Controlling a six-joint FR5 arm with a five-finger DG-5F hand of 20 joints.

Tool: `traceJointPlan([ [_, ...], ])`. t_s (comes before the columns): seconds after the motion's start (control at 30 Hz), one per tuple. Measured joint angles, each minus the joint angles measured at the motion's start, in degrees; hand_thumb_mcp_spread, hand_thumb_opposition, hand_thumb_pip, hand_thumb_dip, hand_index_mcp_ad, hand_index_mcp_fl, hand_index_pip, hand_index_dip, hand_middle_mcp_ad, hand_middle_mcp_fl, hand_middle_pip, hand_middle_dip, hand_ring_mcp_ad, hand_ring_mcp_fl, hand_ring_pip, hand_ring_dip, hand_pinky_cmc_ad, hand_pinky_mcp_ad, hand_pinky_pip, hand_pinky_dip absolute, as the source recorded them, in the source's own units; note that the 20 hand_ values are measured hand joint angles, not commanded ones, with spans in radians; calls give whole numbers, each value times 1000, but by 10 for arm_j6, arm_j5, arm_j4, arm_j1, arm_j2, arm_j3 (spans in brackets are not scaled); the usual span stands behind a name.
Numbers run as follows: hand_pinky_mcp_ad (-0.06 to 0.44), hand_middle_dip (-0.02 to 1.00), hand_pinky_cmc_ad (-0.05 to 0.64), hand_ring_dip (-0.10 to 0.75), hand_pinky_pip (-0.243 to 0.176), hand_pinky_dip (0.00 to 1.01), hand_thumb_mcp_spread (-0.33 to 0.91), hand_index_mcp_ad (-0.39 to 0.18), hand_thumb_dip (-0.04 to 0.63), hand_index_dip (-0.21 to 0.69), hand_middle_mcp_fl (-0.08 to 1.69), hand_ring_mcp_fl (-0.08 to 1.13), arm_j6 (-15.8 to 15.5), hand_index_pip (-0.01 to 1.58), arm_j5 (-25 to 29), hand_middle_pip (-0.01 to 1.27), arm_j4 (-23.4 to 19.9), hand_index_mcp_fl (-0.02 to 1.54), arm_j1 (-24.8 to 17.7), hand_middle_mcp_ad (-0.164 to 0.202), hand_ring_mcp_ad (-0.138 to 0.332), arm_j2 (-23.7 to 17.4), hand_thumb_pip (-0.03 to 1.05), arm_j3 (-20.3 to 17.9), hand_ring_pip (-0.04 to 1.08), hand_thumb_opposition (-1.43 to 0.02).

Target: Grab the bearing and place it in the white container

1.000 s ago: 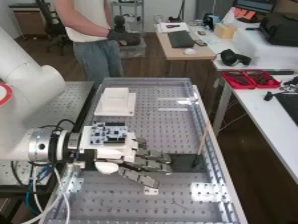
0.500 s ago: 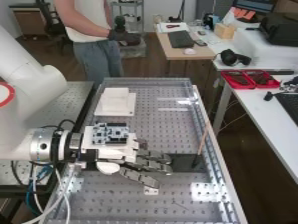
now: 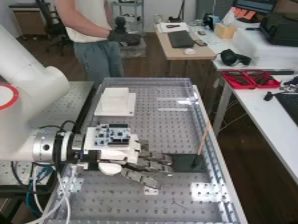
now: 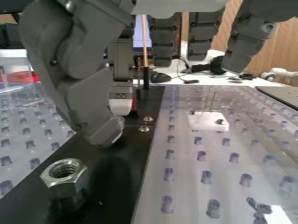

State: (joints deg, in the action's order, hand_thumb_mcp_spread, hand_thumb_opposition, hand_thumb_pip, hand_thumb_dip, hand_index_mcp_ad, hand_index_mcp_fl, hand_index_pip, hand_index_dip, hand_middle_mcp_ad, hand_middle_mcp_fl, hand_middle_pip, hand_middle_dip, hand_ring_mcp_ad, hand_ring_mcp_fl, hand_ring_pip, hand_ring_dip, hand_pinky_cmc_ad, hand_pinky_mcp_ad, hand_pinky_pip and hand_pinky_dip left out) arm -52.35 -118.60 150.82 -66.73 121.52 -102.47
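A: State of the dark grey robot hand (image 3: 143,165)?
B: Thumb and index finger mostly closed. High view: other fingers extended, spread a little, over the perforated bench surface (image 3: 120,200). Wrist view: small gap between thumb (image 4: 83,85) and index finger.

A: Task piece?
B: Logged as "bearing"; what I observe is a silver metal hex nut with a threaded bore (image 4: 64,172). It is at the long flat black plate (image 4: 133,160), near the thumb, apart from it, bore facing up.

A: Container?
B: High view: white, square-cornered box (image 3: 115,100), on the bench's far part, well apart from the hand. Cannot tell its depth.

A: Other items?
B: Small white block with thin upright wires (image 4: 208,121), beside the black plate. Thin wooden stick (image 3: 203,140), slightly tilted, its dark lower end at the plate.
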Motion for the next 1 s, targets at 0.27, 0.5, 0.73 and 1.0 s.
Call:
traceJointPlan([
  [0.27,304,161,398,73,-106,176,417,-155,300,175,23,-3,1,1445,1,126,-2,3,1,82,159,1,682,-1,75,-911],
  [0.5,304,161,394,73,-106,176,417,-155,300,175,23,-3,3,1445,1,126,1,3,1,82,159,5,682,2,75,-911],
  [0.73,302,161,398,73,-106,176,417,-155,300,175,19,-3,1,1445,2,126,4,3,1,82,159,7,682,5,75,-911],
  [1.0,302,161,398,73,-106,176,417,-155,302,175,23,-3,1,1445,3,126,5,3,1,82,162,9,682,7,75,-908],
])
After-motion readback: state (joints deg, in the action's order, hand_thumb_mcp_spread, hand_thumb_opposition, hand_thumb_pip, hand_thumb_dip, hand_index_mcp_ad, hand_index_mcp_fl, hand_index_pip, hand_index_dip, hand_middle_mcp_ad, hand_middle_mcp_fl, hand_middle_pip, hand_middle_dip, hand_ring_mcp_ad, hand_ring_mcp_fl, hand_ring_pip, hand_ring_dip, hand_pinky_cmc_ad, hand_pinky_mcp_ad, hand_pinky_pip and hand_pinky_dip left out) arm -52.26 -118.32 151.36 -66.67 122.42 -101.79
